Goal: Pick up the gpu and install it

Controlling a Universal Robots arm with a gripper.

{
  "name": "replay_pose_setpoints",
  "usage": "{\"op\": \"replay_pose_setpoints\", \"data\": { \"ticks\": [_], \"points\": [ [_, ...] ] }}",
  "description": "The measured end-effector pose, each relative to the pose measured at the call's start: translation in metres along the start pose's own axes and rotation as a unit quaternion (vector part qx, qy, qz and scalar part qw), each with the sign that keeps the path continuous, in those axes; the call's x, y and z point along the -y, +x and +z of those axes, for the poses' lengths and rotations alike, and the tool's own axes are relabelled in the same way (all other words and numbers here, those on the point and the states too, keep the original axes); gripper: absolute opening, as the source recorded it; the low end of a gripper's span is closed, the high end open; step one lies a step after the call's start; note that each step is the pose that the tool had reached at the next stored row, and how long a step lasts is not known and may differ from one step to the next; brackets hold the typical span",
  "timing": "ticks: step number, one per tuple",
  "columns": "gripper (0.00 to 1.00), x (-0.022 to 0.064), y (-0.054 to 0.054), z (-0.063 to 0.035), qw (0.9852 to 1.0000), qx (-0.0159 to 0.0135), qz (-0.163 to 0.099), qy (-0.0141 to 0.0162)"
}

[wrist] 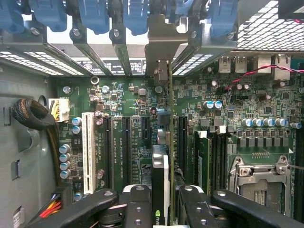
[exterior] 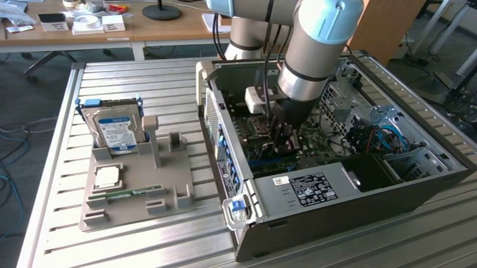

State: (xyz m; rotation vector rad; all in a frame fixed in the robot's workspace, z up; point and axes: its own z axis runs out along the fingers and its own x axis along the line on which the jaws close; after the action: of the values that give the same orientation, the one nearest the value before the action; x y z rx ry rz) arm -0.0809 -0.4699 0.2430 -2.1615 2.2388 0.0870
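Two-fingered, clamping the thin flat dark gpu card (wrist: 160,183) on edge in the black gripper (wrist: 164,206), in the middle of the exterior view inside the open grey computer case (exterior: 335,223), to slide straight down into the green board (wrist: 133,99).

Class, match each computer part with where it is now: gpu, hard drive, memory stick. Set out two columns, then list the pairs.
1 gpu
2 hard drive
3 memory stick

A lying flat on the grey holder
B held in the gripper, inside the case
C standing upright in the grey holder

Pairs: 1-B, 2-C, 3-A
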Motion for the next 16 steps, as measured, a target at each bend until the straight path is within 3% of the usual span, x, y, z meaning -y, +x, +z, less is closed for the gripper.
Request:
{"op": "replay_pose_setpoints", "data": {
  "ticks": [4,9,16],
  "points": [
    [0.27,0.0,0.0001,0.0008,1.0,0.0014,0.0,-0.0001],
    [0.27,-0.0002,0.0001,0.0015,1.0,0.0095,0.0,-0.0004],
    [0.27,-0.0002,0.0012,0.0016,1.0,0.0087,0.0,-0.0003]
  ]
}}
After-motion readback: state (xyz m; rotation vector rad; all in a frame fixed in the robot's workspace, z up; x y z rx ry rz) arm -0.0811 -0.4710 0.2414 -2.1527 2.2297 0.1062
